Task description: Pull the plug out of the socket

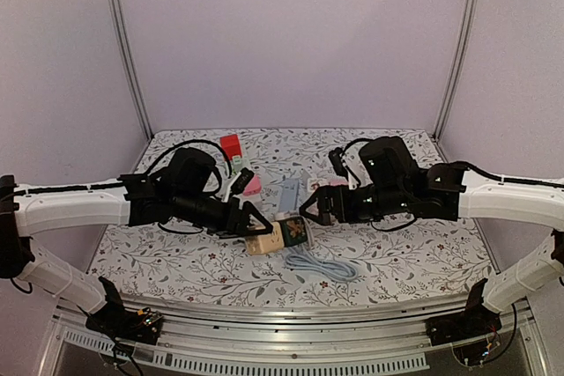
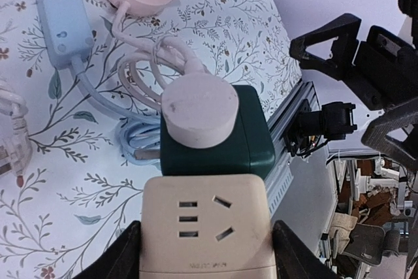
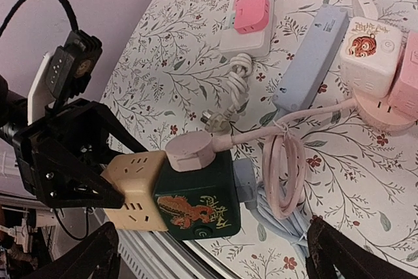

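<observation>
Found round pink plug (image 3: pixel 189 150) seated on top of green socket cube (image 3: pixel 202 204), near middle of surface's (image 1: pixel 397 261) near edge. Saw green socket cube butted against beige cube (image 3: pixel 134 194), latter clamped between left gripper (image 1: pixel 253 220) jaws. Found right gripper (image 1: pixel 313 209) jaws wide, empty, near plug, not touching. Judged risks: pinching coiled cord (image 3: pixel 287 168) instead of plug; tugging askew, splitting cubes apart or slipping beige cube from left hold.

plug (image 3: pixel 191 150) pale pink | socket cube (image 3: pixel 204 195) dk green, gold dragon | adapter (image 3: pixel 134 187) cream | tablecloth (image 3: pixel 176 70) wht floral
</observation>
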Controlling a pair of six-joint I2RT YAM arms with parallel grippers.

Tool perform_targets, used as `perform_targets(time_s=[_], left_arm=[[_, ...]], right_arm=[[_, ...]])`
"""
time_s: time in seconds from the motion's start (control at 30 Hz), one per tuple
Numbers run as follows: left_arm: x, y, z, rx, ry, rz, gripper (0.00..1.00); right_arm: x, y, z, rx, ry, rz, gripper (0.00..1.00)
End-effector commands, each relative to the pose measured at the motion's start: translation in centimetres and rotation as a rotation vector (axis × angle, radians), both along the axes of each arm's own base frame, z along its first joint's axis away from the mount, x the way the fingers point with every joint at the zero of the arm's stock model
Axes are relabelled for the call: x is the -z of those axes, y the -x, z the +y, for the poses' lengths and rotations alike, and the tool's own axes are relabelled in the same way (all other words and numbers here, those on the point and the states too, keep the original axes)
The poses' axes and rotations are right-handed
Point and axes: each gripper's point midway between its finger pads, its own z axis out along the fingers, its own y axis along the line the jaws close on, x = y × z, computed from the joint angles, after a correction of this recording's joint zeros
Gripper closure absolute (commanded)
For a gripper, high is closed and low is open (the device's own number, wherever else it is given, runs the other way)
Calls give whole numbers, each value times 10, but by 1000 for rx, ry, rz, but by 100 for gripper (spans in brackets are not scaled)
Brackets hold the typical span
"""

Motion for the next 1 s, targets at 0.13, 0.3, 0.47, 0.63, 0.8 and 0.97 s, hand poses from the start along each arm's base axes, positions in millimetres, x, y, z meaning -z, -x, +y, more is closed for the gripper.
perform_targets(time_s=[0.13,0.3,0.47,0.63,0.8,0.97], left_arm=[[-32,1,-3,34,88,-47,75],[-30,2,-4,41,81,-45,75],[-25,1,-1,50,55,-59,75],[-20,2,-1,57,49,-46,75],[-22,2,-3,62,60,-52,75],[-26,4,-6,79,79,-54,75]], right_arm=[[30,36,12,-188,118,16,6],[53,43,17,-214,182,29,10],[52,34,26,-176,168,32,13],[51,27,34,-163,188,1,16],[56,25,42,-168,190,16,19],[60,22,48,-172,192,16,22]])
